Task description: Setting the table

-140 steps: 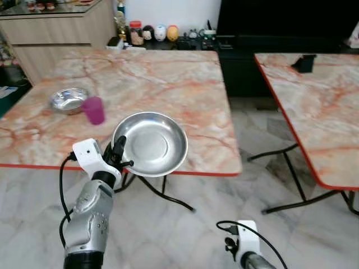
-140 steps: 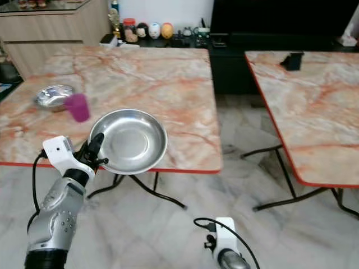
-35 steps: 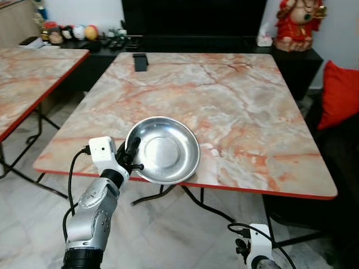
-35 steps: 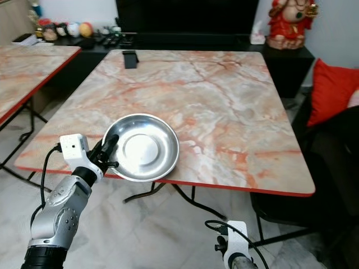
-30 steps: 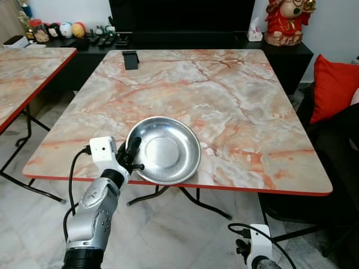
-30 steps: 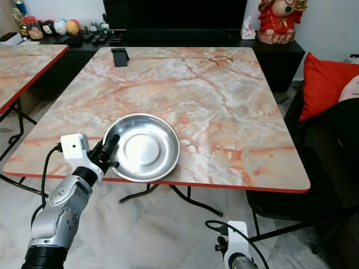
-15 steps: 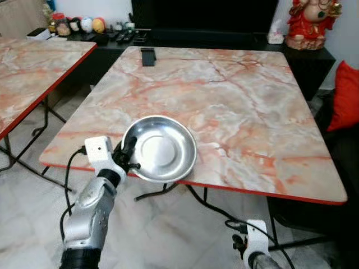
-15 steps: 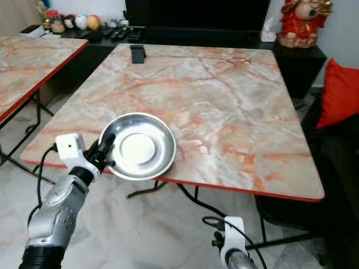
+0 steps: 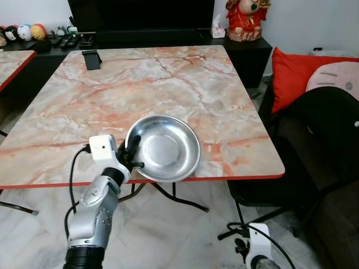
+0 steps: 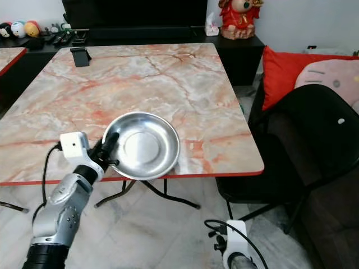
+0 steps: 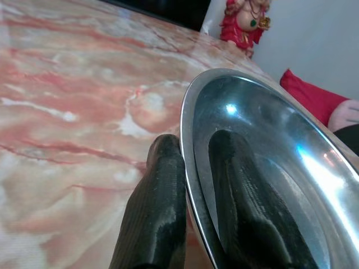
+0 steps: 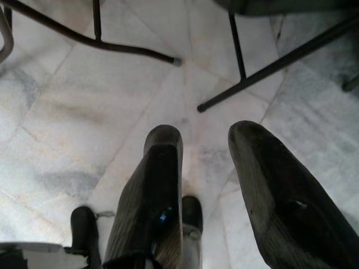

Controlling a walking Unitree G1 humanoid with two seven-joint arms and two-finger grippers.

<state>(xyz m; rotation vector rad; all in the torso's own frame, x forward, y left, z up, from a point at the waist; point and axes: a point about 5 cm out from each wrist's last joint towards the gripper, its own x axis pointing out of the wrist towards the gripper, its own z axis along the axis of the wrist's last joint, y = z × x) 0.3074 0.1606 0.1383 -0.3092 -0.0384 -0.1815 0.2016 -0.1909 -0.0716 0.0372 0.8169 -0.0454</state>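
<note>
Steel plate (image 9: 167,149) sits lower centre, pinched at its rim by your left gripper (image 9: 130,156), over the table's (image 9: 185,78) near edge; right gripper (image 12: 207,185) hangs open, empty.

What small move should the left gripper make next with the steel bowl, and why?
Probably carry the steel bowl forward and lower it onto the marble table. The left gripper pinches its rim, and the bowl hangs over the table's near edge.

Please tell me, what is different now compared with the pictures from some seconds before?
The robot has turned from the first marble table to a second marble-patterned table with red edge; the whole view shifted right. The left gripper still pinches the rim of the round shiny steel plate, held over the near edge. The right gripper still hangs open.
</note>
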